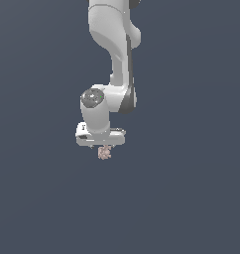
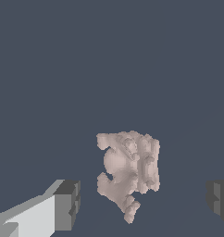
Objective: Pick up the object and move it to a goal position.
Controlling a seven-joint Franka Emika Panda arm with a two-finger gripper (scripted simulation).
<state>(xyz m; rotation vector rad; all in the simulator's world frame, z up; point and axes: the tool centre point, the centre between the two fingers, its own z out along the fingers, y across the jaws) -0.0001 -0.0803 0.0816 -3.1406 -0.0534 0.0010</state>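
The arm hangs straight down over the plain grey ground, and the gripper (image 1: 103,147) sits right on top of the object (image 1: 104,153), which pokes out just beneath the white hand in the exterior view. From the wrist view, the lumpy pinkish object (image 2: 129,171) lies between the two dark fingertips (image 2: 67,203), both standing clear of it with gaps either side, so the jaws are spread wide. Its longer axis looks to run across the closing line, which should suit a squeeze.
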